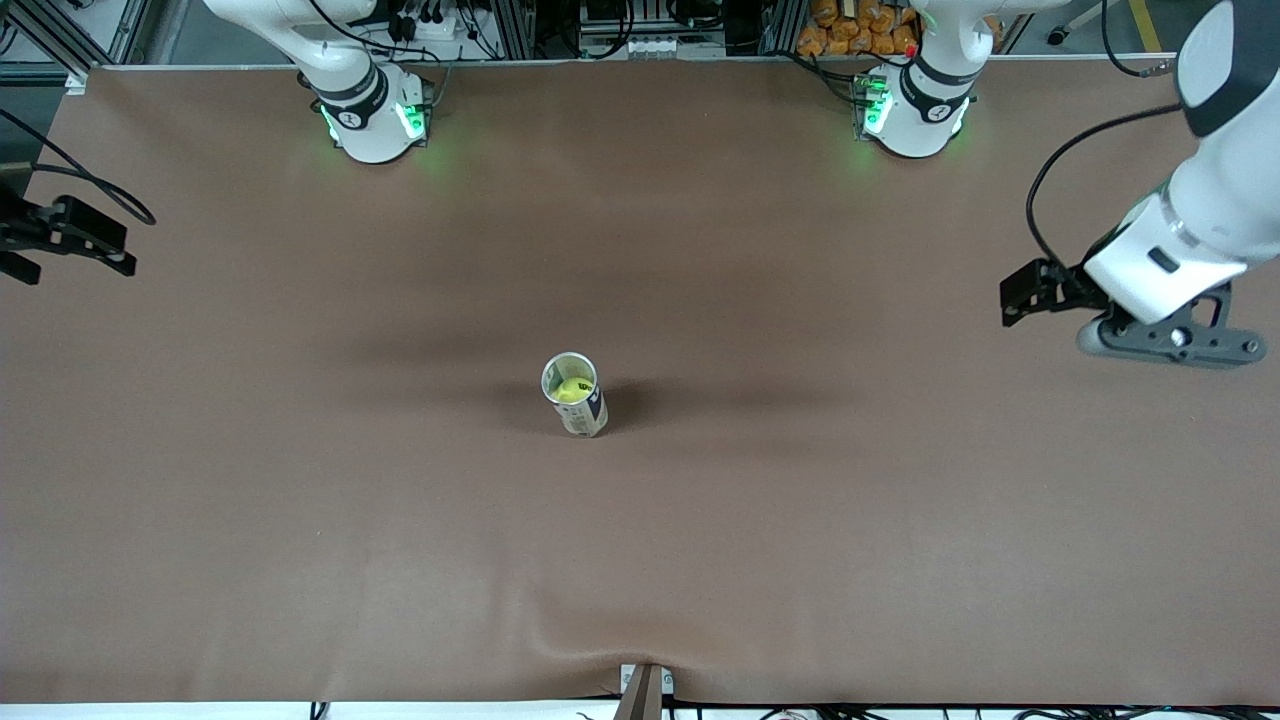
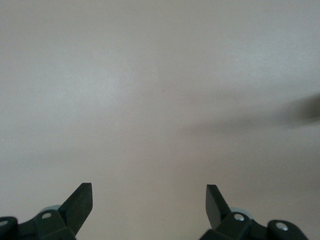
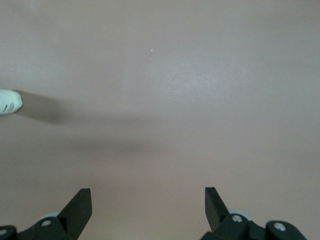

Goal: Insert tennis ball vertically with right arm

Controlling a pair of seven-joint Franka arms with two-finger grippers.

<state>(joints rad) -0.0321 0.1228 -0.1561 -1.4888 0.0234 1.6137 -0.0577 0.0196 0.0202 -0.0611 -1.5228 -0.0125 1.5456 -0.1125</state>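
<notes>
The right gripper (image 3: 148,205) is mostly cut off at the front view's edge, over the table's (image 1: 300,520) right arm end; its fingers stand wide apart and hold nothing. The left gripper (image 2: 149,202), over the left arm's end, is equally spread and empty. The can (image 1: 575,394) stands upright mid-table, long axis vertical, mouth up, with the tennis ball (image 1: 572,390) inside it.

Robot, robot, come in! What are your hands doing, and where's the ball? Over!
Left gripper open, empty, over bare table. Right gripper same. Tennis ball already inside upright can, mid-table. Nothing in the way.
</notes>
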